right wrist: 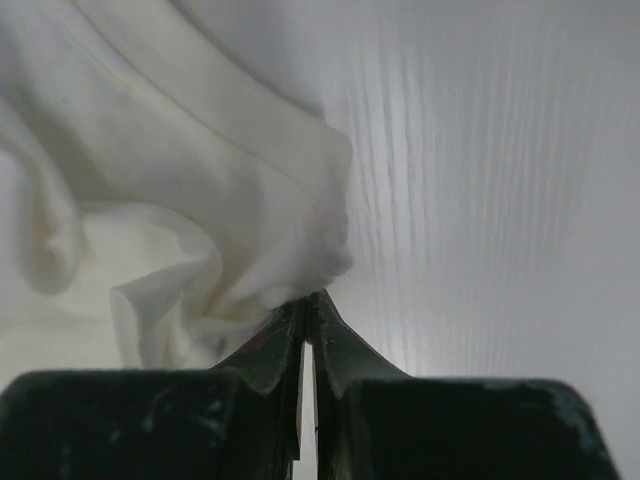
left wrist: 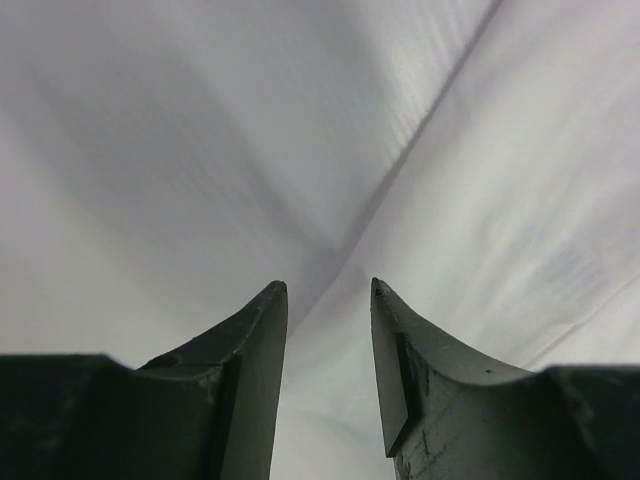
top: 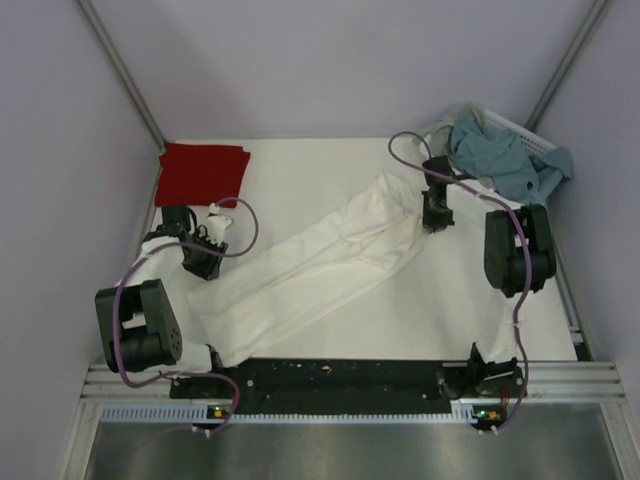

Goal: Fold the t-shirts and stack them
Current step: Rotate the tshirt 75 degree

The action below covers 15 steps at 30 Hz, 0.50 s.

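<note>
White t-shirt (top: 330,262): drawn into a long, bunched diagonal band across the table (top: 480,295), near-left end by the left arm's base, far-right end short of the basket (top: 535,132). No print showing. Dark red t-shirt (top: 203,172): folded flat at the far-left corner, well apart from the band.

Risks, as judged:
- Only one end held, so any pull from the right likely to drag the whole shirt instead of spreading it.
- Pinch sits at the very fingertips on a gathered edge; likely to slip under tension.
- Cloth roped, not flat; folding now apt to give a crooked, lumpy fold.

Right gripper (right wrist: 308,296): clenched, fingers pressed together on a wad of the white shirt's edge, low over bare table.

Left gripper (left wrist: 328,286): released, moderately parted, nothing between the fingers; close above a white surface with a diagonal crease. Touching or not: cannot tell.

Blue cloth (top: 505,160) heaped in the basket, untouched.
</note>
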Each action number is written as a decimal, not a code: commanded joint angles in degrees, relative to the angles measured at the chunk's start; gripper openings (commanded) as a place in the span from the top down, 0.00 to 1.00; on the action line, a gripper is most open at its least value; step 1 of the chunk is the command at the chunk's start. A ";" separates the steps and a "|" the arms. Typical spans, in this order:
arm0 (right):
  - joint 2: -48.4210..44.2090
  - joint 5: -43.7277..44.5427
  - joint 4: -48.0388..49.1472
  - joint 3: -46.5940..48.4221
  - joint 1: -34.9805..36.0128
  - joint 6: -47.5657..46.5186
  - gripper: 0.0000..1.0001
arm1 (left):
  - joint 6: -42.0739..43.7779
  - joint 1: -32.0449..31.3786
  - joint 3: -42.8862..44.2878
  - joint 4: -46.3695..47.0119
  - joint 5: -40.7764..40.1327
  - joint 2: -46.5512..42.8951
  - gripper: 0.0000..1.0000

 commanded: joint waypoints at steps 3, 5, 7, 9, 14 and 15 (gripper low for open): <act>18.41 0.82 -1.54 34.78 0.18 -7.08 1.00 | 2.67 -5.27 -1.52 -1.34 2.62 0.88 0.56; 24.39 0.29 -4.01 45.16 0.18 -8.57 1.00 | 3.19 -10.18 -4.33 0.07 0.42 1.76 0.57; 29.05 0.38 -6.03 53.61 0.09 -9.89 1.00 | 3.90 -17.73 -6.71 0.24 -1.42 2.64 0.57; 32.14 1.08 -6.74 58.91 0.09 -10.95 0.98 | 4.25 -23.89 -9.17 0.07 -1.61 2.82 0.59; 33.47 5.03 -6.13 64.11 0.18 -14.02 0.67 | 6.26 -34.28 -11.55 -3.61 0.58 2.29 0.62; 32.86 5.30 -6.04 64.29 0.09 -14.73 0.60 | 7.32 -35.16 -11.38 -5.88 2.76 1.25 0.63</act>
